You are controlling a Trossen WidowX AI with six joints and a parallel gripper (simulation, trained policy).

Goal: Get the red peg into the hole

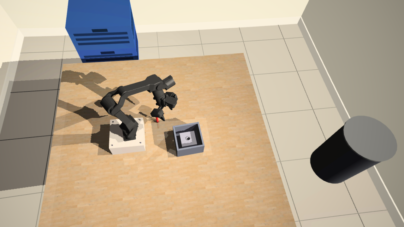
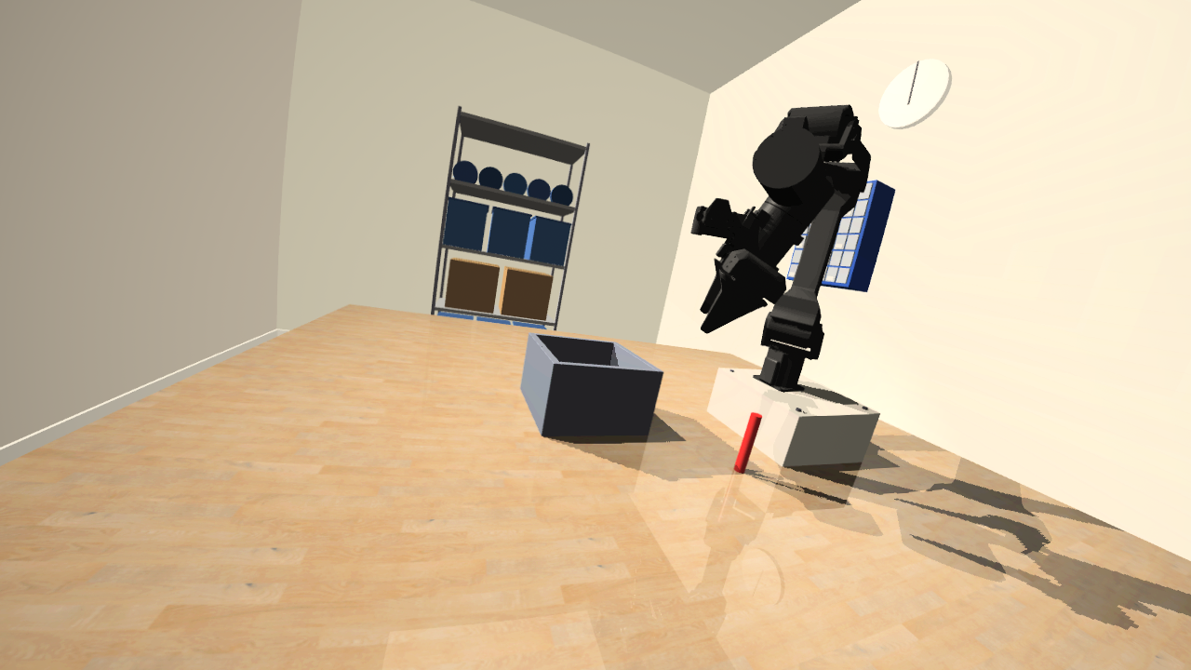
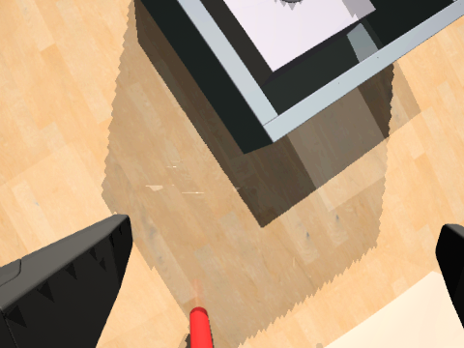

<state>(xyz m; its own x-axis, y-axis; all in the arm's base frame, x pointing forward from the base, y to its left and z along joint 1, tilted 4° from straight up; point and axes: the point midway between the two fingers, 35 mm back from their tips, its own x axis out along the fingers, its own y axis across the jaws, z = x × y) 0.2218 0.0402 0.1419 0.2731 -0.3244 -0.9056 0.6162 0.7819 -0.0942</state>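
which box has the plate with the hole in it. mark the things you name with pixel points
The grey box (image 1: 190, 151) (image 2: 599, 401) (image 3: 230, 63) near the peg (image 1: 157, 119) (image 2: 747, 441) (image 3: 200, 329), its plate (image 1: 183, 141) (image 3: 295, 34) visible inside; the others stand on the rack (image 2: 520, 137).

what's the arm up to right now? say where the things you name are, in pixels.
The black arm (image 1: 138, 86) (image 2: 820, 249) has its pincer (image 3: 288, 236) wide open in the air, holding nothing. The red peg (image 1: 157, 119) (image 2: 747, 443) (image 3: 200, 329) stands upright on the wooden surface (image 1: 226, 183) (image 2: 333, 542) (image 3: 39, 159), outside the grey open box (image 1: 190, 151) (image 2: 599, 399) (image 3: 232, 63). The plate (image 1: 184, 142) (image 3: 290, 39) inside the box has no peg in its hole.

Workshop-like room with loaded storage rack (image 2: 509, 191) and blue drawer cabinet (image 1: 98, 16).
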